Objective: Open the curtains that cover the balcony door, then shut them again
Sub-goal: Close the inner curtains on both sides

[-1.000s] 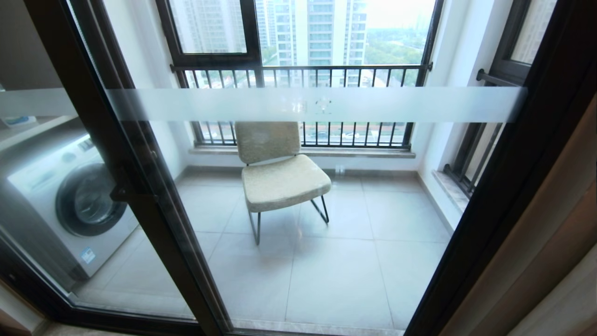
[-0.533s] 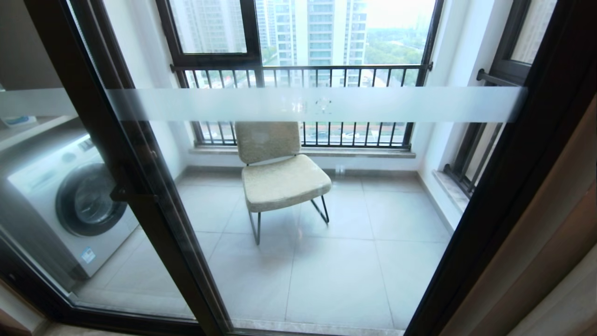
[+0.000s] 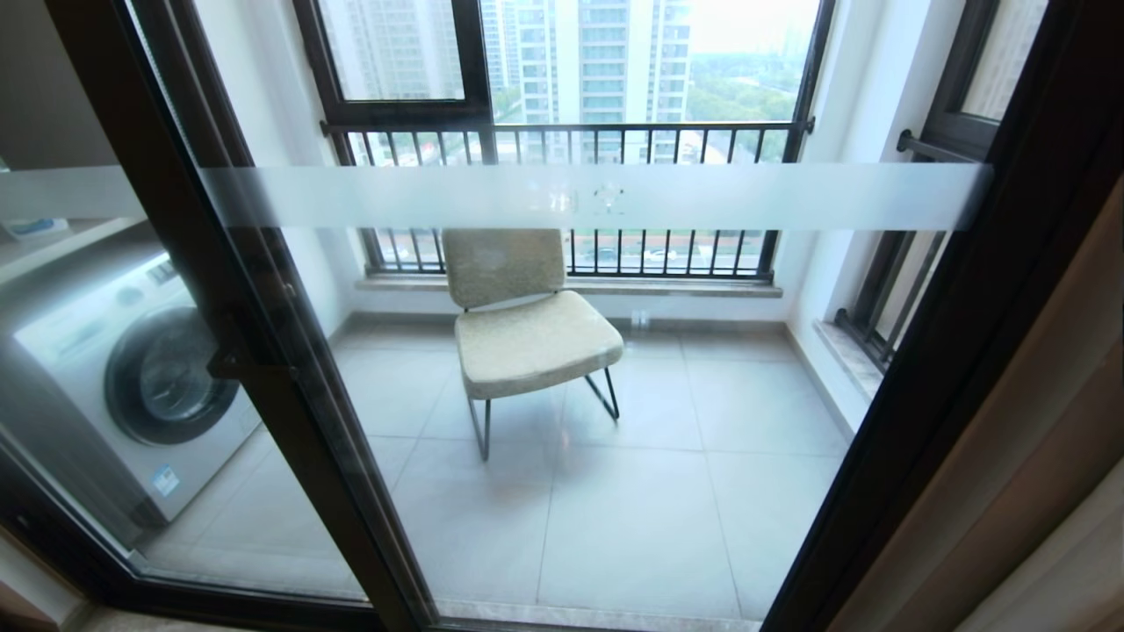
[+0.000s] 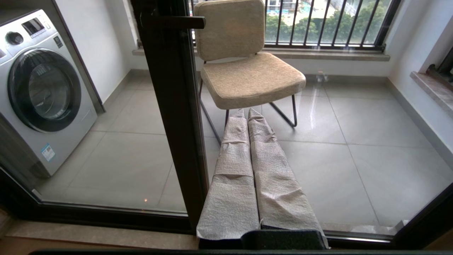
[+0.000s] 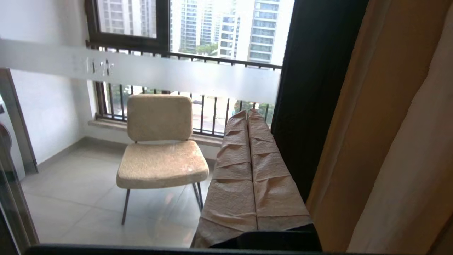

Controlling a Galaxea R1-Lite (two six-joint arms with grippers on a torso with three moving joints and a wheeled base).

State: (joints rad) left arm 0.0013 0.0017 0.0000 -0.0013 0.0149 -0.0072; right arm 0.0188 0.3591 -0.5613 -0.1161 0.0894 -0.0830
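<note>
Curtains point(image 5: 389, 134) bunched right; right gripper point(image 5: 248, 115) closed, facing balcony door point(image 5: 311, 88).

Daylit tiled balcony floor point(image 3: 632, 527), beige chair point(image 3: 527, 338), washing machine point(image 3: 140, 386), barred window point(image 3: 571, 132).

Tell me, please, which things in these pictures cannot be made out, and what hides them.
- Curtains: in the head view only a beige strip shows; the right edge cuts off the rest, and any left curtain is out of frame.
- Balcony door: top and bottom cut by the head view's edges.
- Washing machine: head view, hazy behind glass, cut by the left edge.
- Left pincer and right pincer: absent from the head view; only wrist views show them, shut.
</note>
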